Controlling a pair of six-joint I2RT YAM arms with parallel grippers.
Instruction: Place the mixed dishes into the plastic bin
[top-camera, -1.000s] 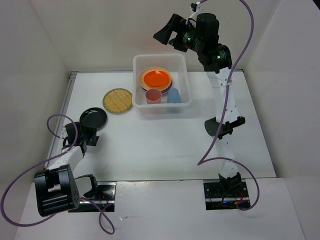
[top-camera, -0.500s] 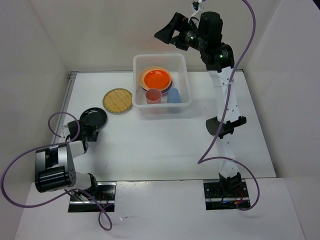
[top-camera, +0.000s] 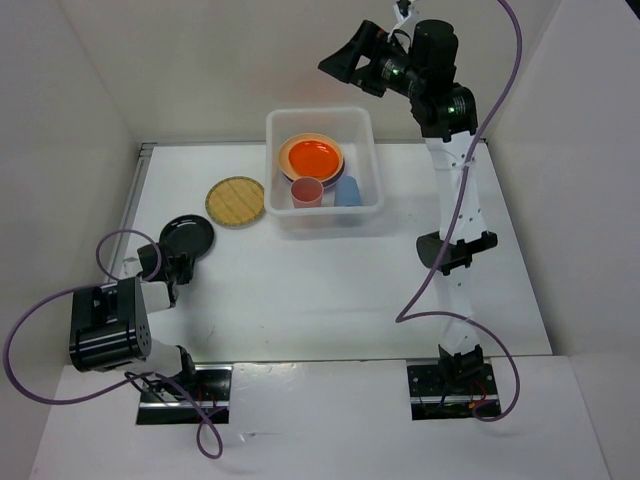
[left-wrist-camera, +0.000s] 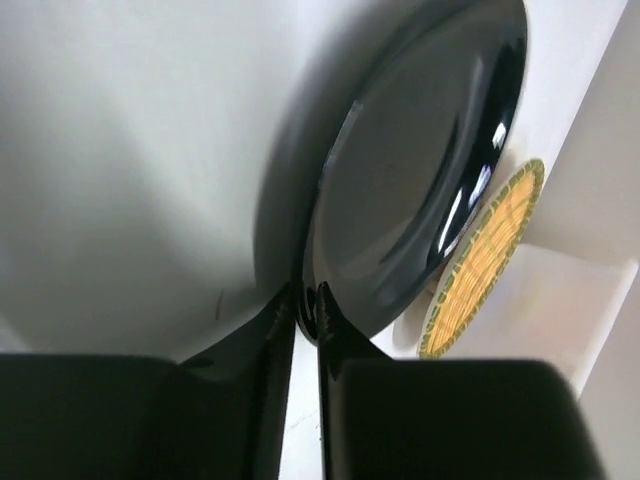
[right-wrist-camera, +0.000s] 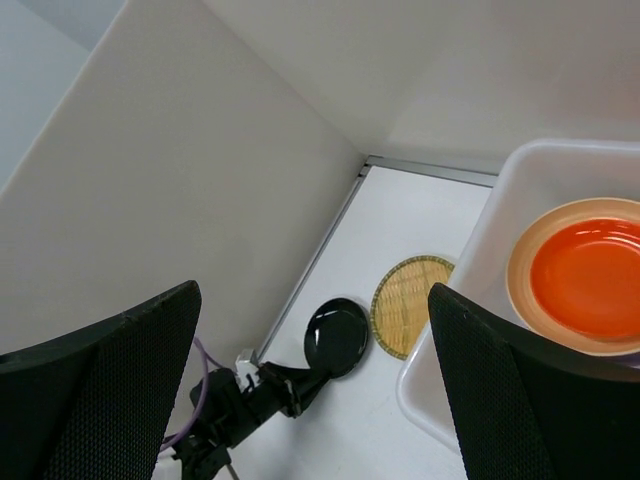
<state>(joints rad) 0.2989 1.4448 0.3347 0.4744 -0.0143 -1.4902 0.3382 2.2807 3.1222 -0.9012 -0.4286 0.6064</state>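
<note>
You have one plastic bin on the surface. Inside it sit two cups, a pink-red cup and a blue cup, both against its near wall. Behind them are two plates you can make out, an orange plate stacked on a tan plate. Two more plates lie outside: the woven plate just left of the bin, and the black plate farther left and nearer you. Your left hand is clamped on the black plate's rim. Your right hand hangs high behind the bin, fingers wide apart and holding nothing. Since a second ago the left hand has closed onto that rim and its arm has swung round. The right arm has drifted slightly right, and the dishes have not moved.
</note>
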